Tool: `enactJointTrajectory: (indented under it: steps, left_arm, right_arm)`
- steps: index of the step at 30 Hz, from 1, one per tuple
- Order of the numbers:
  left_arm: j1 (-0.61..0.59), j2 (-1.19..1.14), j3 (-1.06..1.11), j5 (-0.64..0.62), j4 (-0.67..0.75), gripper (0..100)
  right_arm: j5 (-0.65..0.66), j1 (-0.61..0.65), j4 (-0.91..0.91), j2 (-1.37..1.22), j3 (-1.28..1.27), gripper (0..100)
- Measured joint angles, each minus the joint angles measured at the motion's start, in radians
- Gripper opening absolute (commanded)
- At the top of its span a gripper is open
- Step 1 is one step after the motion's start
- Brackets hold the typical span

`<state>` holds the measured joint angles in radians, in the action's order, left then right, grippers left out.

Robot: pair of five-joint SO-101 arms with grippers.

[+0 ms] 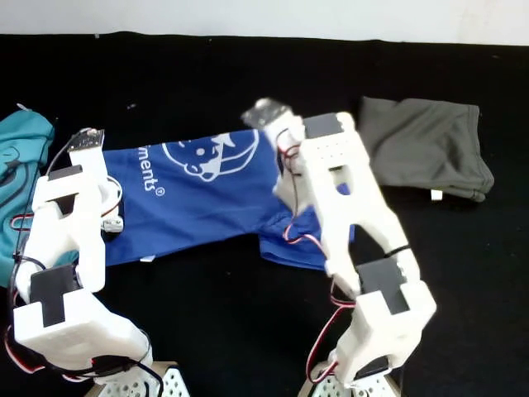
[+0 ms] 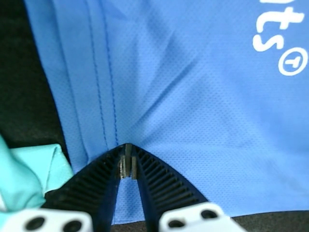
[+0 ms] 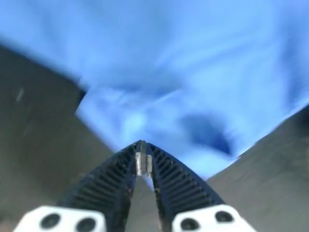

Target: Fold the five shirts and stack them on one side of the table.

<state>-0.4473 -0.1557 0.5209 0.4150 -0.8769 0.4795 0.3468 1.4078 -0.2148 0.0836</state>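
A blue shirt (image 1: 207, 194) with white print lies spread across the middle of the black table (image 1: 248, 331). My left gripper (image 1: 95, 153) is at the shirt's left edge. In the left wrist view my left gripper (image 2: 128, 165) is shut, pinching the blue shirt (image 2: 193, 96) beside its stitched hem, with creases running to the tips. My right gripper (image 1: 273, 124) is over the shirt's right part, toward the front edge. In the right wrist view my right gripper (image 3: 143, 163) is shut, with the blue shirt (image 3: 159, 72) reaching right up to its tips.
A folded olive-grey shirt (image 1: 426, 145) lies at the back right. A teal shirt (image 1: 21, 157) lies bunched at the left edge, close to my left arm; its corner (image 2: 29, 169) sits beside the left fingers. Bare table stretches in front of the blue shirt.
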Motion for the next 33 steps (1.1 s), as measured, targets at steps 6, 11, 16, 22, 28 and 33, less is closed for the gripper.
enactJointTrajectory:
  steps: [6,11,16,22,28,33]
  left_arm:
    - [0.000,0.000,0.000,0.000,0.000,1]
    - [0.000,0.000,0.000,0.000,0.000,1]
    - [0.000,0.000,0.000,0.000,0.002,1]
    - [0.000,0.000,0.002,0.000,0.002,1]
    - [0.000,0.000,0.002,0.000,0.002,1]
    - [0.000,0.000,0.002,0.000,0.002,1]
  right_arm:
    - [0.000,-0.021,-0.255,-0.170,-0.002,0.6]
    - [0.000,-0.021,-0.245,-0.284,0.023,0.6]
    - [0.000,-0.021,-0.044,-0.285,0.077,0.6]
    - [0.000,0.011,0.121,-0.218,0.075,0.6]
    - [0.000,0.034,0.126,-0.127,0.017,0.6]
    - [0.000,0.034,0.095,-0.126,-0.021,0.6]
